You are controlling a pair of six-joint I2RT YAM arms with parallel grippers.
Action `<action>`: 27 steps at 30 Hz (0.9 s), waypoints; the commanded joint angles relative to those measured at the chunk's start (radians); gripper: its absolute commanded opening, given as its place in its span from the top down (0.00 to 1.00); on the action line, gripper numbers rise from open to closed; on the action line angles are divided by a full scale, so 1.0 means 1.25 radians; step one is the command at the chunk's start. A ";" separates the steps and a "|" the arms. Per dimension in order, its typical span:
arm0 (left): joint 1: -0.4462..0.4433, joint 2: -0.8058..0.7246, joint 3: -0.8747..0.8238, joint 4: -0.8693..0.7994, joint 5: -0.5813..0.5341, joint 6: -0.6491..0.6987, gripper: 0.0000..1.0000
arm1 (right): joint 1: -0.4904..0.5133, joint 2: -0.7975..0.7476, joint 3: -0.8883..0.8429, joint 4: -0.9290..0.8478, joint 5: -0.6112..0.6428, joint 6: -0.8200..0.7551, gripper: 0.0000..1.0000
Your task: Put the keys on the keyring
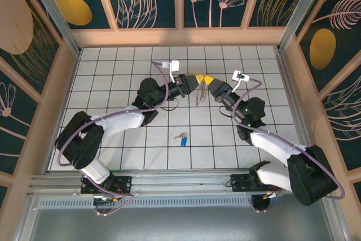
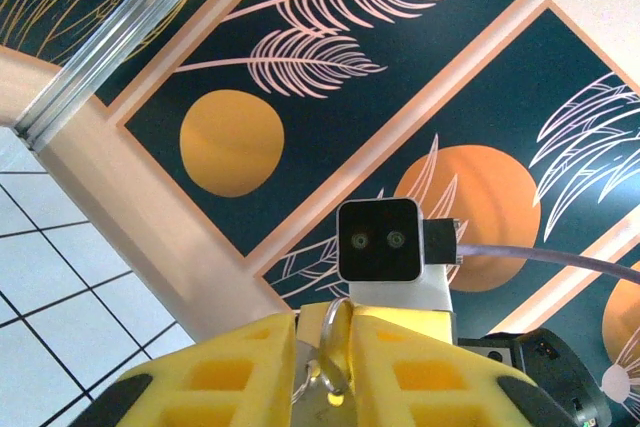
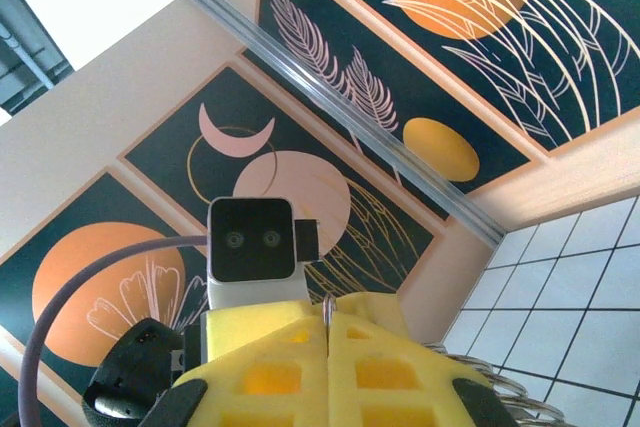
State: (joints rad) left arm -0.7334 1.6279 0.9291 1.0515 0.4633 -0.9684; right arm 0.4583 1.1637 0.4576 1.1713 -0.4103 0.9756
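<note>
Two grips: R gripper clenched keyring, L gripper (image 1: pixel 197 78) still closing on it; thin, springy, we judged. Light key (image 1: pixel 181 137): take by blue head.

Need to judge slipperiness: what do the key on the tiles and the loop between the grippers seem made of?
The key: pale silvery blade, likely metal; bright blue head, likely plastic. It is too small to judge the finish.
The keyring: thin, smooth silvery-beige band with a soft sheen, so probably polished metal.
</note>
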 commanded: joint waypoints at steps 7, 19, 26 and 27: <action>-0.004 0.015 0.019 0.052 0.027 0.005 1.00 | -0.002 -0.004 0.036 0.025 -0.026 -0.016 0.94; 0.004 -0.081 0.091 -0.305 0.054 0.385 1.00 | -0.215 -0.184 -0.051 -0.144 -0.152 -0.053 0.46; 0.021 -0.068 0.119 -0.338 0.177 0.422 1.00 | -0.224 -0.169 -0.047 -0.139 -0.253 -0.096 0.48; 0.021 -0.068 0.119 -0.336 0.185 0.422 1.00 | -0.224 -0.164 -0.045 -0.128 -0.268 -0.095 0.48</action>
State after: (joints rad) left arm -0.7132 1.5585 1.0481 0.6495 0.6083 -0.4965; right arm 0.1837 0.9497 0.4026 0.9779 -0.6514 0.8921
